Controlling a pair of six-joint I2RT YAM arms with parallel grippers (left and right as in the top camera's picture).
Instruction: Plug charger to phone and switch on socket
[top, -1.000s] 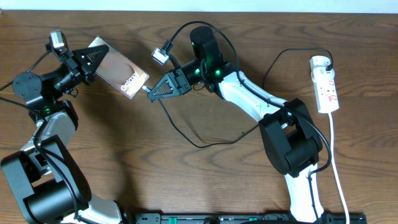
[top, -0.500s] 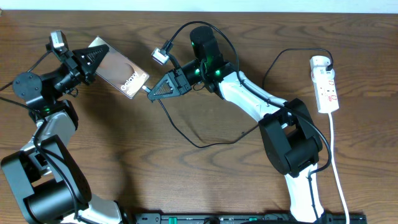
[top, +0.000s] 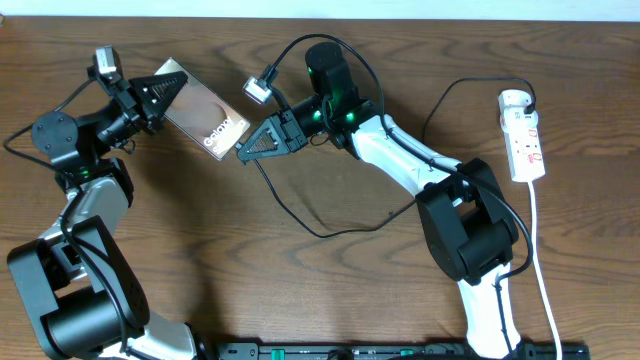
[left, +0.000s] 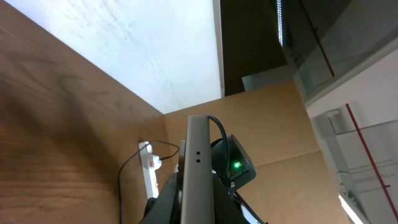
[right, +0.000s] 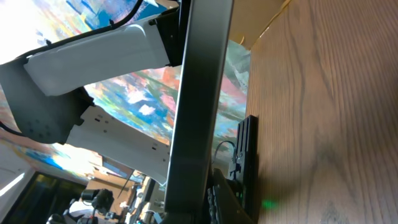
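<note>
My left gripper (top: 160, 95) is shut on the far-left end of the phone (top: 208, 112) and holds it tilted above the table, face up. In the left wrist view the phone shows edge-on (left: 198, 168). My right gripper (top: 243, 151) is shut on the connector tip of the charger (top: 300, 222), and its tips meet the phone's near end. The connector itself is hidden there. In the right wrist view the phone's edge (right: 200, 93) fills the middle. The black cable loops over the table to a plug in the socket (top: 526, 140) at the far right, which also shows in the left wrist view (left: 149, 173).
The socket's white cord (top: 541, 260) runs down the right side to the front edge. The black cable's loop lies on the wooden table (top: 250, 280) in front of the right arm (top: 400, 160). A black rail (top: 400, 351) lines the front edge.
My left arm has moved the phone a little to the right. The small gap to the connector tip in my right gripper has closed. The right arm has stayed put.
</note>
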